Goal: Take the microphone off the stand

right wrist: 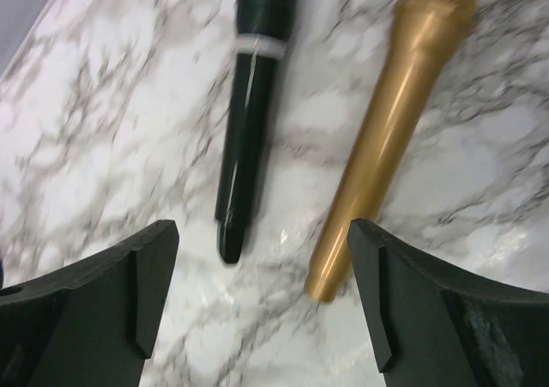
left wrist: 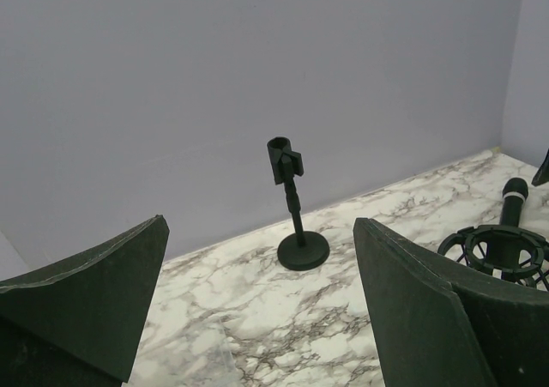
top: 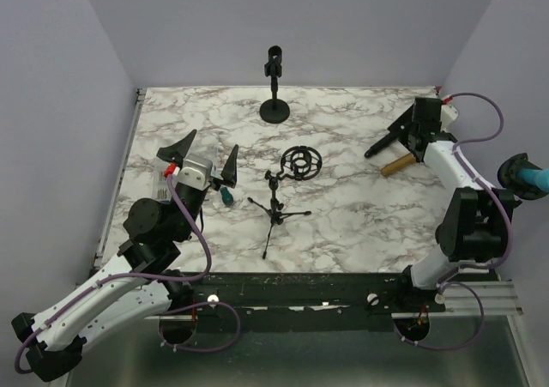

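The black microphone (right wrist: 253,121), slim and glossy with a pale band near its head, lies flat on the marble-patterned table (top: 343,224) at the far right, clear of both stands. A gold microphone (right wrist: 386,138) lies just beside it, not touching. The right gripper (right wrist: 257,232) hovers over the pair, fingers spread wide. A tripod stand (top: 275,196) with a ring mount and a round-base stand (top: 274,110) occupy mid-table. The left gripper (left wrist: 259,228) is spread too, holding nothing.

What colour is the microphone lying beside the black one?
The microphone is gold; clearest in right wrist view.
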`<state>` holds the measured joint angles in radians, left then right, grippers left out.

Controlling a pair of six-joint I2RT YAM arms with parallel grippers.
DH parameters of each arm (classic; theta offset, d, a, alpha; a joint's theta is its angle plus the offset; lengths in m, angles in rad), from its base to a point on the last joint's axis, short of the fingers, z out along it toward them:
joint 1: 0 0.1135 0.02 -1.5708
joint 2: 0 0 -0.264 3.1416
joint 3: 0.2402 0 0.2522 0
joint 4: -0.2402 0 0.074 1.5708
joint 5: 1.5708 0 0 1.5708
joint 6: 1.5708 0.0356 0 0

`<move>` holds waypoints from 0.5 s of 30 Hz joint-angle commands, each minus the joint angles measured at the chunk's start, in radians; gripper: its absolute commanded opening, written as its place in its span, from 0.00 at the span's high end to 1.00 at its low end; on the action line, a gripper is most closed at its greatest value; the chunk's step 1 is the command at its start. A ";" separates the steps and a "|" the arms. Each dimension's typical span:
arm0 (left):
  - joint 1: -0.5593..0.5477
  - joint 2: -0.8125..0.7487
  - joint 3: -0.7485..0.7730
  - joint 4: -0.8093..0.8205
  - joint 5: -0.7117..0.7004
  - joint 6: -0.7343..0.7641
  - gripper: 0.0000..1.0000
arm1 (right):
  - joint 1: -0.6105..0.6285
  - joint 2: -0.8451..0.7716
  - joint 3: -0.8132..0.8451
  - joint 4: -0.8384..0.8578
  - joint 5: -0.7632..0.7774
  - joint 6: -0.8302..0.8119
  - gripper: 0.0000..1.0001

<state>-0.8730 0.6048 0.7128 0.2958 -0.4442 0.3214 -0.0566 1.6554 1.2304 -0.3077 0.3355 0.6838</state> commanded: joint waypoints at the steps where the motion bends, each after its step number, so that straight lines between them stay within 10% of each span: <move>1: -0.009 -0.004 0.038 -0.014 0.021 -0.011 0.07 | 0.052 -0.115 -0.166 0.083 -0.309 -0.061 0.10; 9: -0.014 0.004 0.043 -0.025 0.027 -0.030 0.07 | 0.177 -0.297 -0.494 0.199 -0.811 -0.058 0.00; 15: -0.017 0.025 0.049 -0.035 0.027 -0.040 0.07 | 0.262 -0.361 -0.792 0.604 -1.200 0.275 0.00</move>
<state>-0.8814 0.6140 0.7292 0.2810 -0.4366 0.3012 0.1516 1.3270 0.5964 -0.0376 -0.5175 0.7097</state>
